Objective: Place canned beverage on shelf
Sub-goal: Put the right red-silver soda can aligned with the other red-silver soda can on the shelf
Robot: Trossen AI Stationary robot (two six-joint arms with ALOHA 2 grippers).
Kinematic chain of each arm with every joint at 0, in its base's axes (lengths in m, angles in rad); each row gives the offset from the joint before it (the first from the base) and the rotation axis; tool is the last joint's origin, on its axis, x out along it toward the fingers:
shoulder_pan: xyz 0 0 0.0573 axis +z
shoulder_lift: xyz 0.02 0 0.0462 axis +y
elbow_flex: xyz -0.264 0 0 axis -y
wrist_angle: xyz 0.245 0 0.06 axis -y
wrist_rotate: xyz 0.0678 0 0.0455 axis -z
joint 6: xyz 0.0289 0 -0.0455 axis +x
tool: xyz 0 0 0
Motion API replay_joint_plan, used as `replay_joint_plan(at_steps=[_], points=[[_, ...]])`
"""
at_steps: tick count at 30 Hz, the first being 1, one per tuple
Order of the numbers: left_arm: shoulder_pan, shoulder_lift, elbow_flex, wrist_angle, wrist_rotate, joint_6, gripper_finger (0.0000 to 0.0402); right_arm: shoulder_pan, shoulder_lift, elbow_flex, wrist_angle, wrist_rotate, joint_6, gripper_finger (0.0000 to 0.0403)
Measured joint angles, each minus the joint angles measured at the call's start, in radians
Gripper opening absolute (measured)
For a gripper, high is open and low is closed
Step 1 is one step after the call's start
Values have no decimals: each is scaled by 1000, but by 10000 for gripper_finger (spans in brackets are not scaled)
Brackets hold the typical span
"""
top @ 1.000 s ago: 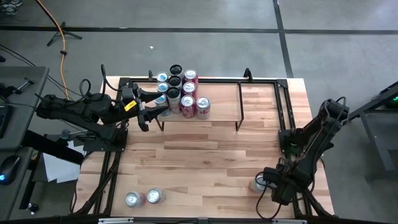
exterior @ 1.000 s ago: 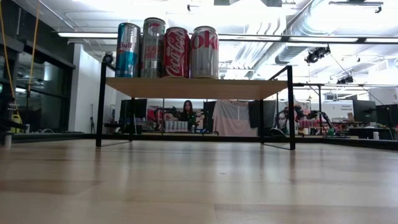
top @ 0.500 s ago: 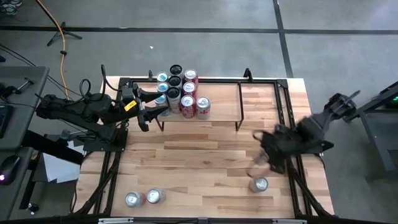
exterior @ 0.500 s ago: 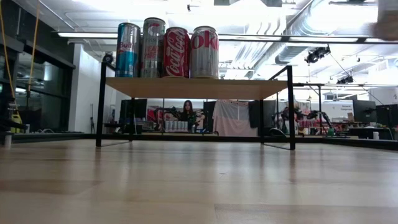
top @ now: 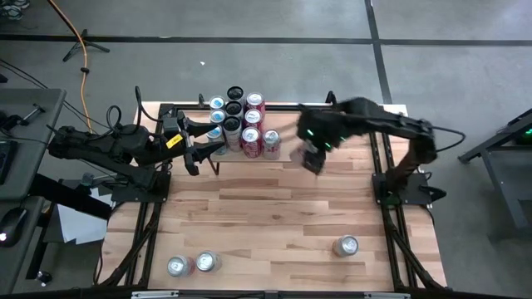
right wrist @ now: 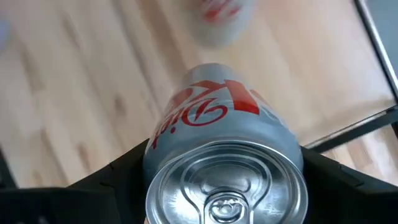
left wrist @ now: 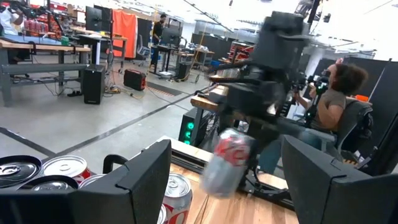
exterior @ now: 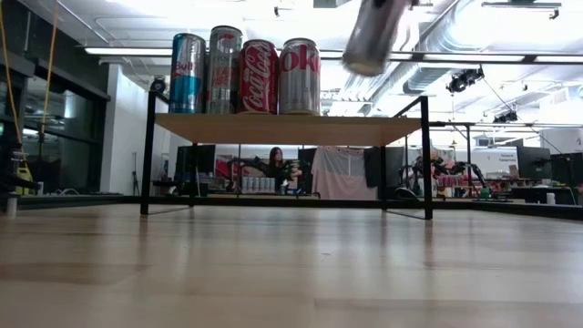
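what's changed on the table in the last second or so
The right hand swung from the table's near right corner up over the shelf, carrying a silver Diet Coke can it holds tilted above the shelf's open end. The left hand, the cans on the shelf and the three loose cans stayed put.

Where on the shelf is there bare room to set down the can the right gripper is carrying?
The shelf is bare from the can cluster to its right end. Its left end is crowded, with the left gripper beside it.
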Motion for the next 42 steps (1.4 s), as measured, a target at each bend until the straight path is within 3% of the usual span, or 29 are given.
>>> replay_joint_plan(at_steps=[6,13,31,36,42], points=[[0,0,0,1,0,-1,241,-129,145,103,-3,-39,-2,287],[0,0,0,1,1,-2,241,-197,164,43,-2,-62,31,287],[0,0,0,0,1,-2,241,-228,167,30,-2,-102,104,287],[0,0,0,0,1,-2,241,-228,168,30,0,-100,105,328],[0,0,0,0,1,-2,241,-228,168,30,0,-88,105,341]])
